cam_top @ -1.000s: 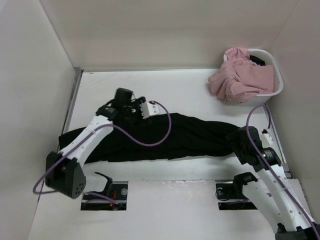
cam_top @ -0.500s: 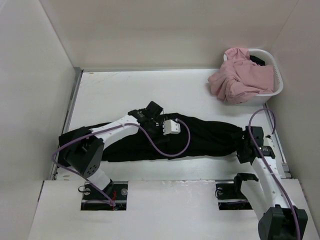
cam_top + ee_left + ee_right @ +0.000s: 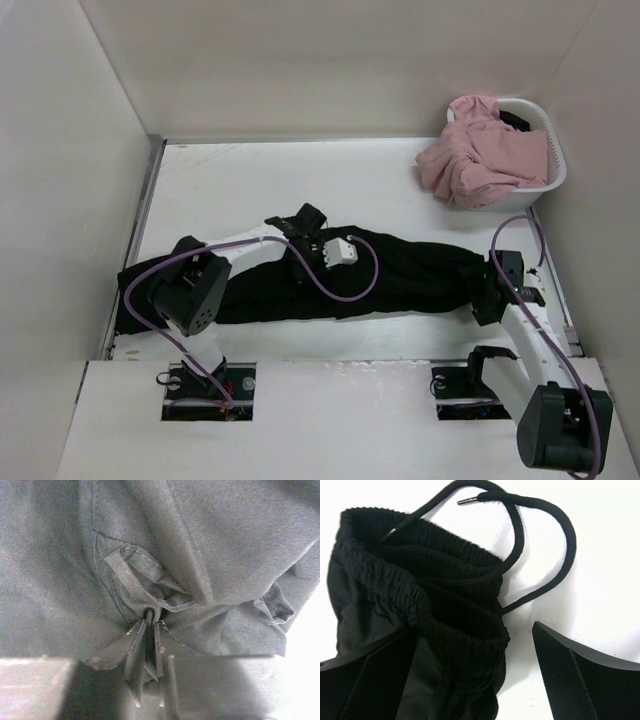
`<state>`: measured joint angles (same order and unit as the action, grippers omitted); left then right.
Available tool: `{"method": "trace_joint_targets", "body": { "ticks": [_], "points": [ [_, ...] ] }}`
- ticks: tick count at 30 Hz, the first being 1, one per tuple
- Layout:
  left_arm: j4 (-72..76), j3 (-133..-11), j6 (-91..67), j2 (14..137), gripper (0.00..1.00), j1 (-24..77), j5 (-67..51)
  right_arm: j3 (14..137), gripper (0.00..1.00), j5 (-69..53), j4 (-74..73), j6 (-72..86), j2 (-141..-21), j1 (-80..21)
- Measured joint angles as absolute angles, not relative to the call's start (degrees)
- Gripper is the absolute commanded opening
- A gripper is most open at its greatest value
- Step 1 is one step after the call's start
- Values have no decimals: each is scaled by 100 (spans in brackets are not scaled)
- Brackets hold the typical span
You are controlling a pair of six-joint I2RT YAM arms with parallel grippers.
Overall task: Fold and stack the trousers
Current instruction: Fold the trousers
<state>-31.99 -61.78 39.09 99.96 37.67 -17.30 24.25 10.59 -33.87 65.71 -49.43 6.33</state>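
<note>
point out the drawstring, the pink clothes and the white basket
drawstring (image 3: 570, 545), right wrist view, right side of its loop
pink clothes (image 3: 480, 160), top external view, middle of the heap
white basket (image 3: 556, 165), top external view, right wall

Bright, even light from above nearly washes out the white desk (image 3: 230, 180) in the overhead view. Shadows there are faint and soft, and the black trousers (image 3: 400, 275) lose detail. The left wrist view is grainy, dim and blurred along the bottom, blown white at its right edge. The right wrist view is sharp, and the drawstring (image 3: 571, 545) casts hardly any shadow.
</note>
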Motion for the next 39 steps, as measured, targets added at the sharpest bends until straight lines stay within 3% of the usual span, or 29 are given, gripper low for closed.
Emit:
{"method": "trace_joint_targets", "body": {
  "ticks": [3,13,17,20,23,27,30,32,39],
  "points": [
    [-3282,-6178,3896,9791,2,3830,-1662,2414,91,1050,-3256,6528,-5072,635],
    [-3972,-6344,3872,8731,3,4377,-1531,2414,92,1111,-3048,6189,-5181,722],
    [-4169,-6001,3824,8731,12,4751,-1551,2414,96,1111,-3028,6119,-5172,871],
    [-4316,-5706,3839,8807,31,4864,-1566,2414,93,1114,-2961,6071,-5207,910],
    [-4383,-5625,3830,8997,49,4619,-1549,2414,76,1109,-2801,5951,-5336,910],
    [-4453,-5747,3771,8986,58,3975,-1566,2403,29,1081,-2484,5749,-5465,908],
    [-4635,-6020,3750,8654,62,3496,-1645,2381,5,1072,-2309,5520,-5485,941],
    [-4790,-6254,3774,8309,63,3135,-1730,2383,0,1090,-2255,5288,-5446,1004],
    [-4965,-6560,4281,8025,58,727,-1245,2877,0,1428,-2480,4206,-4670,1271]
  ]
}}
